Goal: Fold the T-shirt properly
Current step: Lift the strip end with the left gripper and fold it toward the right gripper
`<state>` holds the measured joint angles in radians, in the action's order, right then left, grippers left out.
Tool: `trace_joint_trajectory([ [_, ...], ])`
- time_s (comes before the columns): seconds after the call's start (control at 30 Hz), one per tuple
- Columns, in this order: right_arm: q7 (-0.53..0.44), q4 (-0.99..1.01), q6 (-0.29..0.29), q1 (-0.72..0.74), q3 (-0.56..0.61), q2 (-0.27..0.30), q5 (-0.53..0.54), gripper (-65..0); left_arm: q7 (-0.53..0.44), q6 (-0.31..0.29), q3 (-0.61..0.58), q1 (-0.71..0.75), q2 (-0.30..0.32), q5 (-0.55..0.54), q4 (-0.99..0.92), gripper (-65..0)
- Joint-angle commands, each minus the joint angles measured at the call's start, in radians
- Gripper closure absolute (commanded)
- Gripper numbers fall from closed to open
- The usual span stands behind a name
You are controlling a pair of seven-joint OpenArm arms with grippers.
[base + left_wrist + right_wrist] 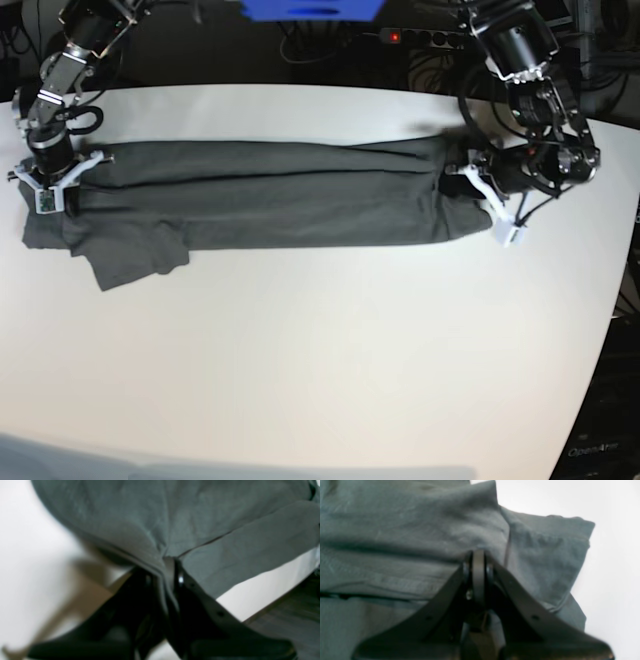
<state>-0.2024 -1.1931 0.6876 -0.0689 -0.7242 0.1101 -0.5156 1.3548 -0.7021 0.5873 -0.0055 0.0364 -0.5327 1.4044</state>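
Lying across the far half of the white worktop: one dark grey T-shirt, folded lengthwise into a long narrow band running side to side, slightly wrinkled. One sleeve sticks out from the band's near edge, close to the end where the right arm works.

Left gripper: at the opposite end of the T-shirt from that sleeve. Its jaws are clenched on a bunched edge of the fabric; in the left wrist view the cloth gathers to a pinch at the gripper and hangs down between the black jaws.

Right gripper: at the sleeve end of the T-shirt, its jaws pressed together against the folded layers at the gripper. Whether cloth is caught between them I cannot tell.

Beyond the worktop's far edge from the T-shirt: a blue object and dark cabling, indistinct.
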Motion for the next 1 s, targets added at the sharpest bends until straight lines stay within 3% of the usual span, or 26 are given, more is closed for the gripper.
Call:
trace_joint_trajectory([
  [0.0,0.067,0.000,0.011,-0.007,-0.001,0.003,-0.047,-0.9,0.041,0.004,-0.020,0.000,-0.007,0.035,0.005,-3.4],
  [0.2,0.067,0.000,0.011,-0.010,0.019,0.004,-0.048,-0.9,0.041,0.004,-0.059,-0.003,-0.057,0.033,0.008,-3.4],
  [0.4,0.067,0.000,0.011,-0.010,0.019,0.004,-0.048,-0.9,0.041,0.004,-0.059,-0.024,-0.062,0.033,0.013,-3.4],
  [0.57,0.068,0.000,0.011,-0.010,0.019,0.003,-0.048,-0.9,0.041,0.004,-0.066,-0.024,-0.060,0.033,0.135,-3.4],
  [0.97,0.070,0.000,0.011,-0.010,0.019,-0.003,-0.048,-1.0,0.041,0.004,-0.270,-0.089,-0.094,0.033,0.172,-3.4],
])
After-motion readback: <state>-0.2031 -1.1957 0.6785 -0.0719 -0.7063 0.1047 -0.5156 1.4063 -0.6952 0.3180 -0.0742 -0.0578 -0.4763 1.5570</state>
